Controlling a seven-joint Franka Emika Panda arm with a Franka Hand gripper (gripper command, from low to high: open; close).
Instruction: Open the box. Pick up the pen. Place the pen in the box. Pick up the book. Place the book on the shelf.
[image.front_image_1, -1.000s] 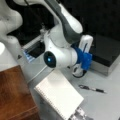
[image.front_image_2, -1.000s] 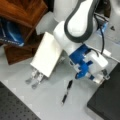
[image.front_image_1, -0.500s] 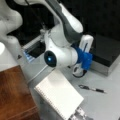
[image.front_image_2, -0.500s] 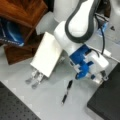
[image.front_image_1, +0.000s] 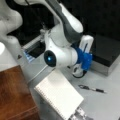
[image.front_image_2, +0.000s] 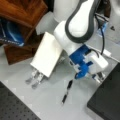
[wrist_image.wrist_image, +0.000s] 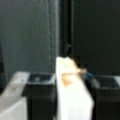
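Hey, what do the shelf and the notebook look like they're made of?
The reddish-brown shelf board looks like polished wood: grain-like streaks and a soft sheen. The white spiral-bound notebook seems to be paper or card with a matte cover; the dotted binding along one edge is probably wire.

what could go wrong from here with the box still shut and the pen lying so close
The end effector hangs at the edge of the closed box, so it may miss the front latch or scrape the lid. The pen lies loose beside it and might get knocked away. The book leans on a metal stand and could tip.
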